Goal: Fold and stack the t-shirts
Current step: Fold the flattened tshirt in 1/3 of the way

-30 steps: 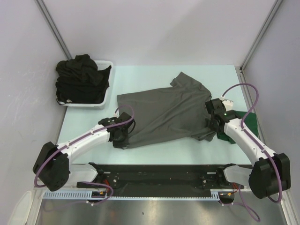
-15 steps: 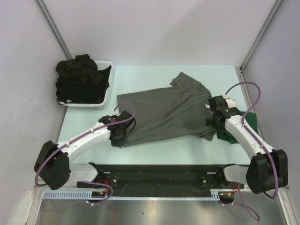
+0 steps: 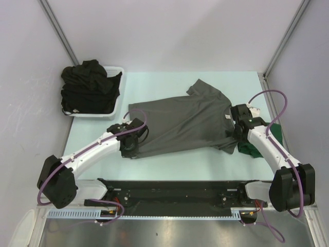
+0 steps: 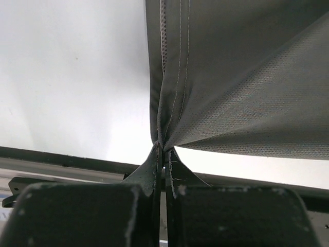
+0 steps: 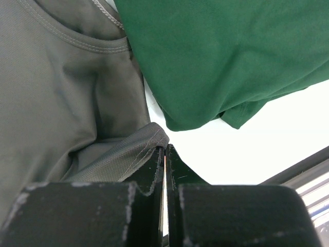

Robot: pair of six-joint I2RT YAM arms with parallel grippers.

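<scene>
1. The grey t-shirt (image 3: 180, 123) lies spread across the middle of the tabletop (image 3: 169, 82). Its collar points toward my right arm, its bottom hem toward my left, and 1 sleeve points to the far side.
2. My left gripper (image 4: 163, 154) is pressed together on the near-left hem corner. In the wrist view the cloth bunches into the tips, and the stitched hem runs straight into the jaws.
3. My right gripper (image 5: 164, 152) is also pressed together, pinching a stitched grey edge on the near-right side, just below the collar. That bite looks shallow to me, right at the tips.
4. The green t-shirt (image 5: 221, 56) sits crumpled by the right arm and touches the grey one near the collar. I judge it could get dragged along if I sweep that way.
5. The black t-shirts (image 3: 87, 85) are heaped in the white basket (image 3: 117, 72) at the far left, well apart from the work.
6. Handling call:
   - The grey shirt is thin, light and completely limp, so it will sag between the 2 grips and won't hold a crease by itself.
   - It is not fragile, but I'd expect it to slip out of a shallow pinch.
   - The doubled hem seams are the places to hold it, with the span pulled taut and kept low over the tabletop.
</scene>
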